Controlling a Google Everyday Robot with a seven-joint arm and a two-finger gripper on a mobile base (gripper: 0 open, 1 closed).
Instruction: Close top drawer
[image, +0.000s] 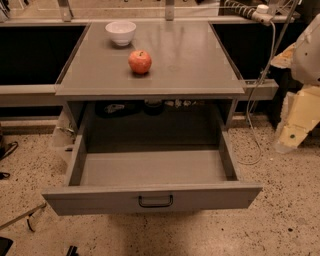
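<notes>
The top drawer is a wide grey metal drawer, pulled far out of the grey cabinet toward me. Its inside is bare. Its broad flat front panel faces me low in the view, with a small dark loop handle at its centre. My gripper shows as a pale beige shape at the right edge, to the right of the drawer, apart from it and higher than the front panel. It holds nothing that I can see.
A white bowl and a red apple sit on the cabinet top. A power strip with a hanging cable is at the back right. Speckled floor surrounds the drawer; thin dark items lie at the bottom left.
</notes>
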